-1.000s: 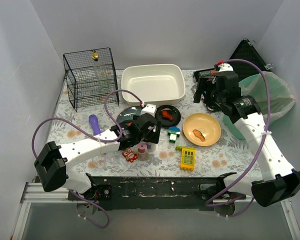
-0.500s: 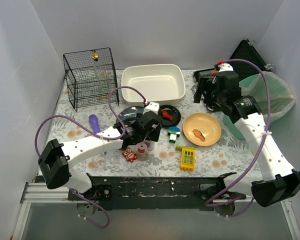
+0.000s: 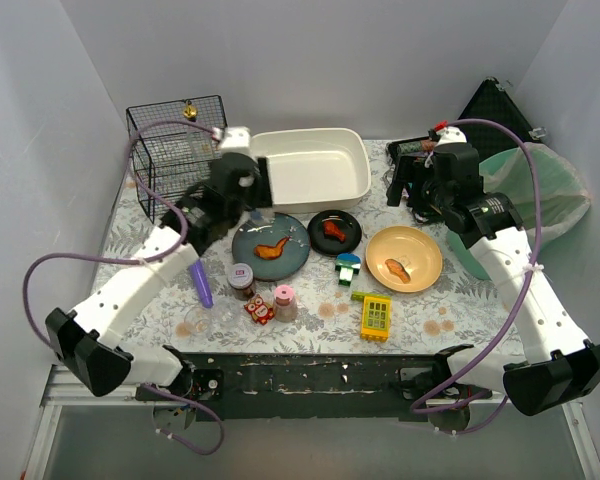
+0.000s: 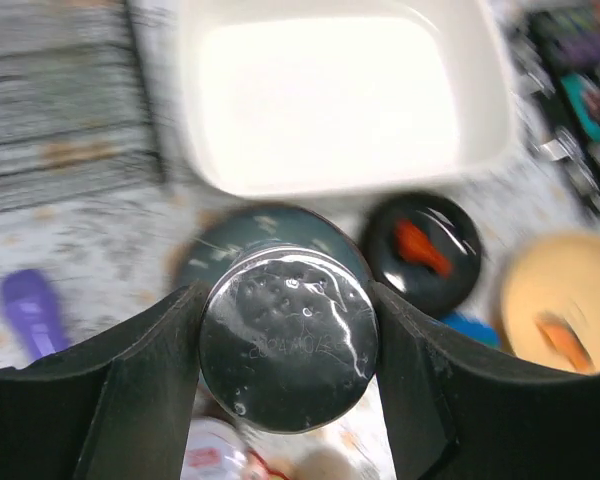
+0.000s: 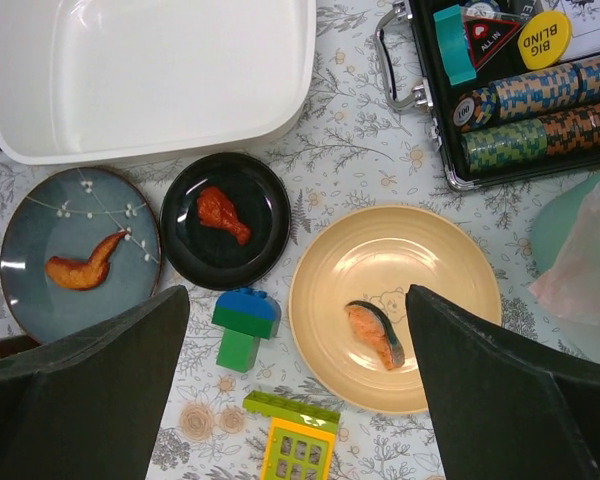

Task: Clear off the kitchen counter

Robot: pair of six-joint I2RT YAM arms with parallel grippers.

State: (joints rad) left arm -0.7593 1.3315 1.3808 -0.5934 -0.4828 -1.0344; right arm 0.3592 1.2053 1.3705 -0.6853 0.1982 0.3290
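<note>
The kitchen counter has a white cloth with a grey fern print. My left gripper hangs high between the wire rack and the white basin. In the left wrist view it is shut on a round container with a shiny bottom, above a blue-grey plate. My right gripper is open and empty, high above the counter. In its wrist view a black plate, a yellow plate and a blue-green brick lie below.
A wire rack stands back left. A poker chip case lies back right, beside a green bin. A purple utensil, small jars, a clear glass and a yellow window brick lie near the front.
My left arm has risen from the front middle and swung back left toward the basin with the shiny container in its jaws, uncovering the blue-grey plate. The right arm has not moved.
</note>
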